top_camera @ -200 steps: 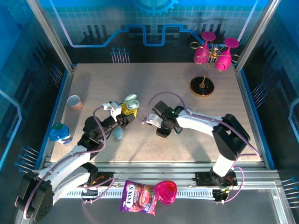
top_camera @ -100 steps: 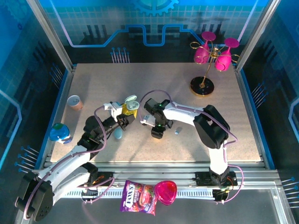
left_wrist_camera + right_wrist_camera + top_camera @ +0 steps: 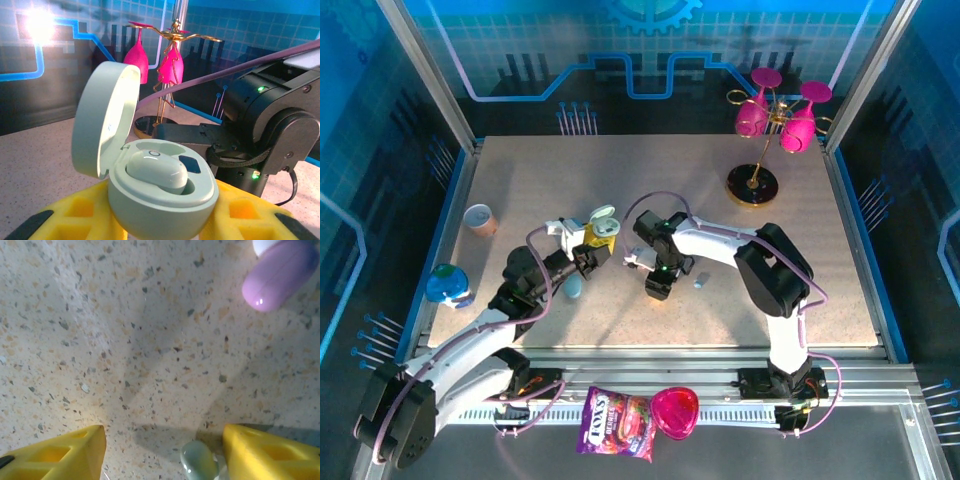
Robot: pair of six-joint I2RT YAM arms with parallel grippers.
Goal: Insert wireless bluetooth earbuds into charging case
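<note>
Currently fetching: right gripper [image 3: 162, 454], jaws apart, straddles the mint earbud [image 3: 199, 463] near the case [image 3: 165, 197] clamped by the left gripper [image 3: 588, 250]; next, close gently.

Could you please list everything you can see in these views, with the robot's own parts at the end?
mint charging case: one, pale mint, lid open, in the left gripper
seated earbud: one, mint, inside that case
loose earbud: one, mint, on the table by the right finger
purple earbud: one, purple, on the table beside the right gripper
closed case: one, blue-grey, near the left gripper
wine glasses: two, pink, hanging on the stand
stand: one, gold, black base, far right
cup: one, tan, left side
round object: one, blue-green, left edge
candy bag: one, purple, front rail
heart-shaped item: one, pink, beside the bag
left gripper: yellow pads, closed on the case
right gripper: yellow pads, open
</note>
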